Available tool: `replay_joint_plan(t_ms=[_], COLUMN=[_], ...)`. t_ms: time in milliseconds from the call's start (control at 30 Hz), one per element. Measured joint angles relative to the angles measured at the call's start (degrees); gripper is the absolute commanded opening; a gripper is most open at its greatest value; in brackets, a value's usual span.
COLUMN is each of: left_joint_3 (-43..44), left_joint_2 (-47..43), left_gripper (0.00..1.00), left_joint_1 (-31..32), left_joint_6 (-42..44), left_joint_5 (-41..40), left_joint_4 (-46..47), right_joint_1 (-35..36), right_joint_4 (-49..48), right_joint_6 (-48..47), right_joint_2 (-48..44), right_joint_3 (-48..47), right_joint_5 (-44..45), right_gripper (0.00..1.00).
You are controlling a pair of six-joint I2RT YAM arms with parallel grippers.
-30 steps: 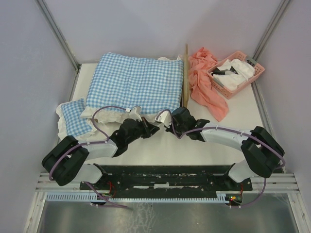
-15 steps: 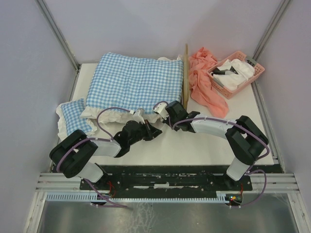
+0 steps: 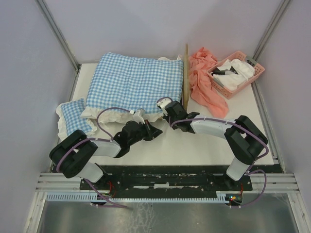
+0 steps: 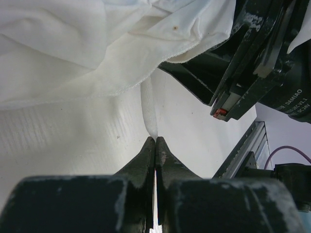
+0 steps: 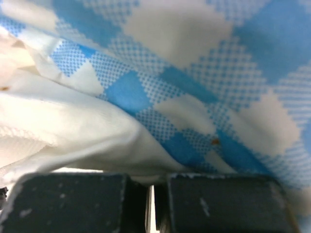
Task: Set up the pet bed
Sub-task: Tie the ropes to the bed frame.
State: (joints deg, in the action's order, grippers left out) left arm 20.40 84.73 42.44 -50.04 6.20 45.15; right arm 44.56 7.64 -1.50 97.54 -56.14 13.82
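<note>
Leaning over the tabletop point(image 3: 194, 145), I see the checked cushion point(image 3: 133, 82) draped over the pet bed point(image 3: 185, 73) at the far side, one wooden rail showing on its right, my left jaws pinching a thin white strap from under its white frill point(image 4: 148, 107), my right jaws pressed together at that frill.

A white surface point(image 3: 204, 145) sits between pale lilac walls point(image 3: 146, 24). Grey metal posts point(image 3: 58, 34) rise from the surface's far corners. Below its near edge lie aluminium rails point(image 3: 282, 184) and a steel sheet point(image 3: 146, 216).

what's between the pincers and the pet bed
The blue-checked cushion lies draped over the pet bed, hiding all but a wooden edge at its right; the left pincer pinches a thin white strap.
</note>
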Motion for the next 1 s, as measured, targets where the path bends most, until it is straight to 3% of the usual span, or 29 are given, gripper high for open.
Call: replay_joint_plan(t_ms=[267, 467, 767, 1000], left_joint_3=[-1.64, -2.08, -2.71, -2.93], left_joint_2=[-2.84, -3.37, 0.13, 1.46], left_gripper=[0.03, 0.03, 0.03, 0.03], left_joint_1=[0.07, 0.09, 0.44, 0.46], left_joint_6=[-0.02, -0.02, -0.04, -0.04], left_joint_5=[-0.07, -0.07, -0.02, -0.04], left_joint_4=[-0.02, 0.04, 2.56, 3.65], right_joint_1=[0.96, 2.97, 3.23, 3.74], right_joint_4=[-2.78, -11.87, -23.45, -25.31], right_joint_6=[5.99, 6.27, 8.44, 13.60], right_joint_2=[0.00, -0.74, -0.98, -2.47], right_joint_3=[0.02, 3.91, 10.08, 11.30], right_joint_5=[1.79, 1.46, 0.00, 0.39], right_gripper=[0.02, 0.02, 0.02, 0.02])
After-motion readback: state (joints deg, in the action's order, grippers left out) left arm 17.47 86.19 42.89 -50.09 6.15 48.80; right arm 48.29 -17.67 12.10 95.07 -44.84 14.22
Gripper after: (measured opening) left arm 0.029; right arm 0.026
